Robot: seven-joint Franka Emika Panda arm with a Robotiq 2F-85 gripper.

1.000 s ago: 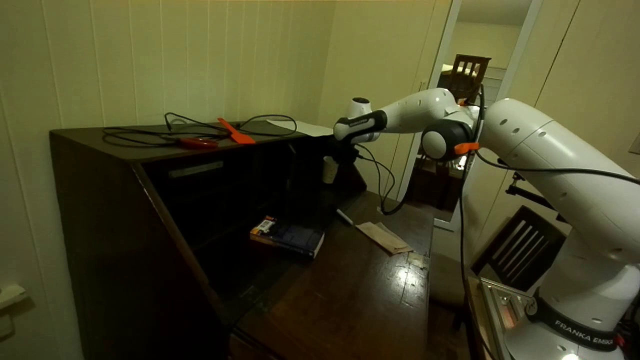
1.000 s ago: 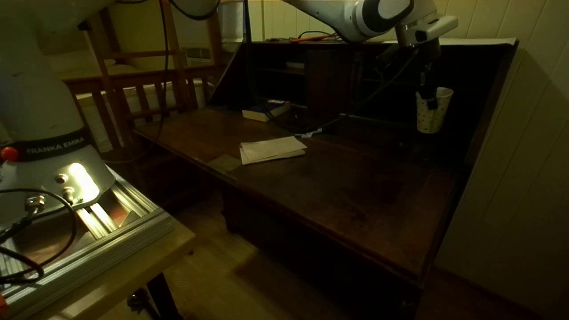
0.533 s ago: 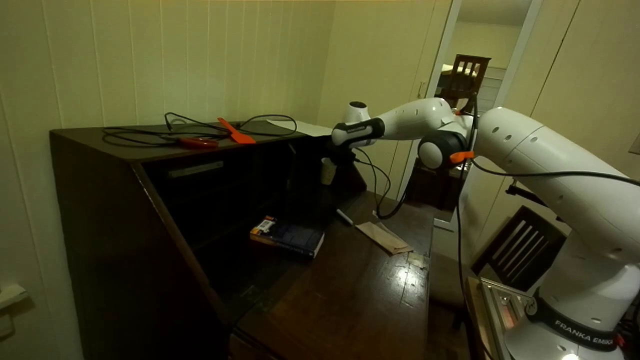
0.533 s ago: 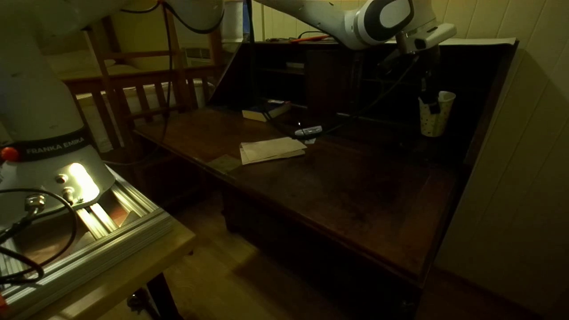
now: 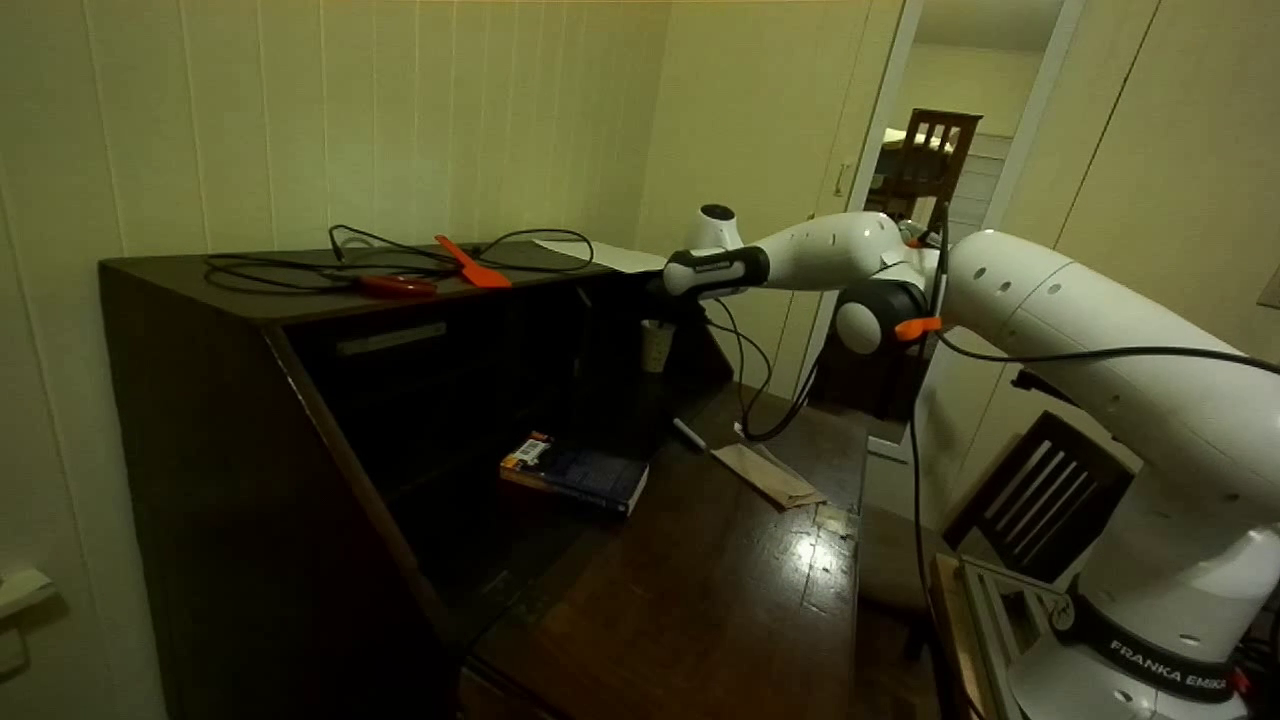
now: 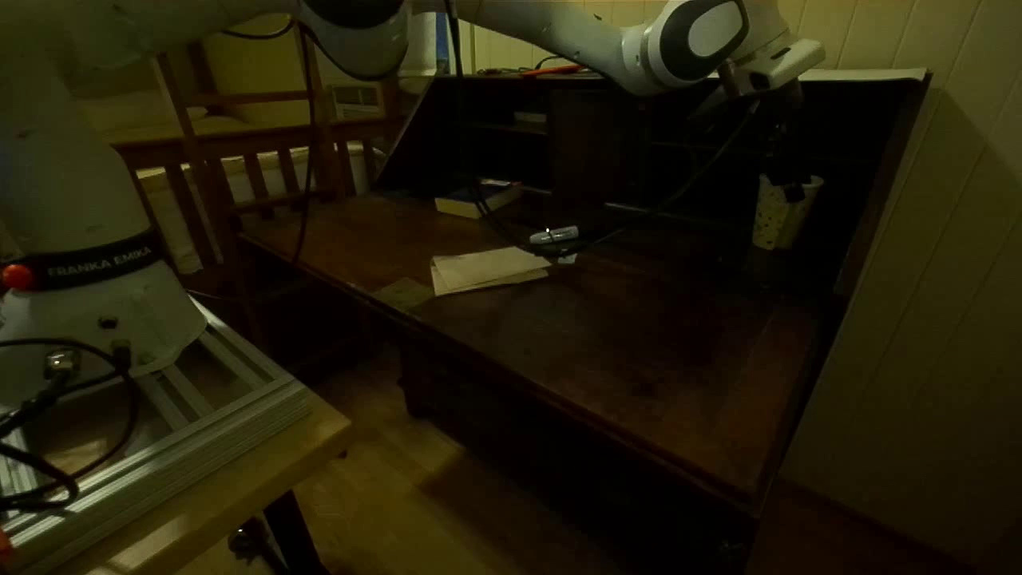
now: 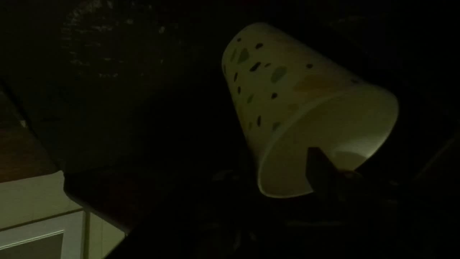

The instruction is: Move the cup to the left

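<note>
The cup (image 6: 773,224) is whitish with dark and coloured specks. It stands close to the desk's dark shelves, leaning slightly. It also shows in an exterior view (image 5: 655,352) under the hand. My gripper (image 6: 789,188) is at the cup's rim. In the wrist view the cup (image 7: 276,75) lies slantwise with its opening towards the camera. There one dark finger of my gripper (image 7: 316,169) reaches over the rim into the cup. The other finger is lost in the dark. My gripper is opening. I cannot tell whether its bottom touches the desk.
The dark desk (image 6: 639,343) has side walls and shelves behind. A dark blue book (image 5: 590,475), folded paper (image 5: 765,474) and a small white tube (image 5: 689,434) lie on it. A loose cable (image 6: 583,243) hangs from the arm. A red spatula (image 5: 475,265) lies on top.
My gripper and the cup have moved a little together, with a small shift to the right in an exterior view. The arm's elbow has sunk. The light on the robot base has dimmed.
</note>
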